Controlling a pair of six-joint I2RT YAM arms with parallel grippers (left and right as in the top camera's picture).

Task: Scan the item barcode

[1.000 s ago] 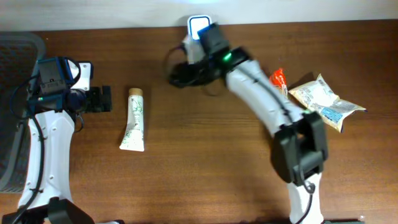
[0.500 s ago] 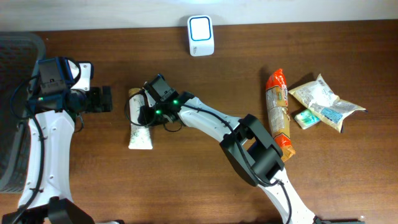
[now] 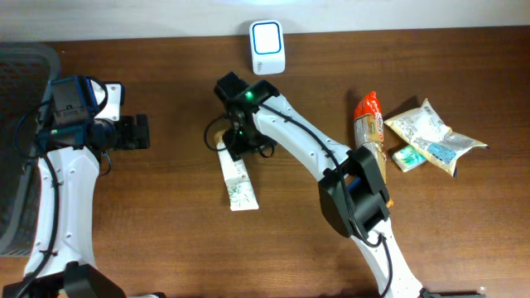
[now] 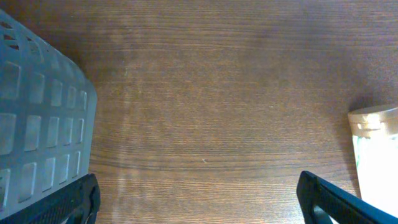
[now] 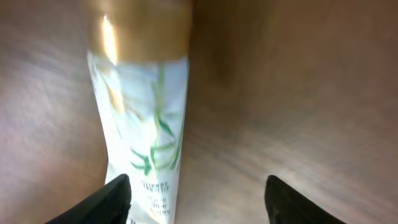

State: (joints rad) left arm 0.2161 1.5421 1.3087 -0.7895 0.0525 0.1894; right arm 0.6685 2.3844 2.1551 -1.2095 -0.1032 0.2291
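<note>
Black fingers (image 5: pixel 115 196) of the right gripper (image 5: pixel 200 198) stand well apart in the wrist view, wider than the white soft tube with green leaf print and a golden cap (image 5: pixel 144 124) that lies under them. They squeeze nothing; the tube is nearer to one finger than to the other, and the picture is blurred. Seen from above, this gripper hangs over the cap end of the tube. The tube lies flat on the brown wooden table (image 3: pixel 290 248), about in the middle. Its cap points well to the left of the white box scanner with a lit window (image 3: pixel 267 47) at the far edge, and the two are apart. I think the step in hand is to take the tube for scanning. To do it well, the fingers should come down centred on both sides of the body just below the cap and close gently, because the tube is soft. Then they should lift it with the printed code turned to the lit window; where the code is I cannot tell. The left gripper (image 3: pixel 137 132) is open to its full width and empty, near the grey plastic basket (image 3: pixel 21 74). Half a second ago the tube lay close to the left gripper; now it has moved toward the middle and turned, and the right gripper came with it. One second ago this gripper was up at the scanner. The left arm and the orange and pale snack packets (image 3: pixel 370 145) at the right have not moved.
</note>
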